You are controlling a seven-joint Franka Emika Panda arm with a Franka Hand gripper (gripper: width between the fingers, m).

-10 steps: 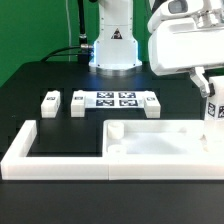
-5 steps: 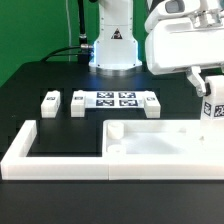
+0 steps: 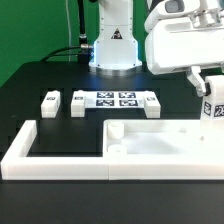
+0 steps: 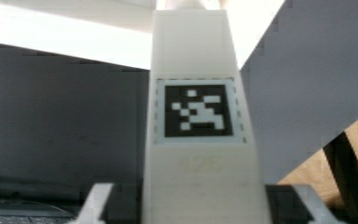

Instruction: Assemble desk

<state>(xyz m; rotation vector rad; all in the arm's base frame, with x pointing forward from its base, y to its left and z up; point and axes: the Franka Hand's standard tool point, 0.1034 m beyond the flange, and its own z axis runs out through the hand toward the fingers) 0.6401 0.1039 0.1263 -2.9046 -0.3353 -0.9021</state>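
Exterior view: the gripper (image 3: 207, 92) is at the exterior view's right edge, below the arm's large white wrist housing (image 3: 184, 42). Its jaws are narrowed onto a square white leg (image 3: 213, 108), held upright with a black-and-white tag facing the camera. The leg is partly cut off by the picture edge. Its lower end hangs near the far rim of the tabletop; contact cannot be told.

Tabletop (image 3: 165, 142): lies flat, raised rim up, in the corner of the white border frame (image 3: 22, 148), at the front of the black table (image 3: 40, 75) and towards the exterior view's right.

Loose legs, all lying on the table behind the frame:
- first leg (image 3: 51, 101), furthest to the exterior view's left
- second leg (image 3: 79, 103), between the first leg and the marker board
- third leg (image 3: 151, 104), just beside the marker board on the exterior view's right

Marker board (image 3: 112, 99): flat on the table in front of the robot base (image 3: 115, 45).

Wrist view: the held leg (image 4: 199, 60) fills the centre, its tag (image 4: 199, 108) sharp. Grey fingers (image 4: 98, 205) flank the leg on both sides and press against it. Background is blurred.
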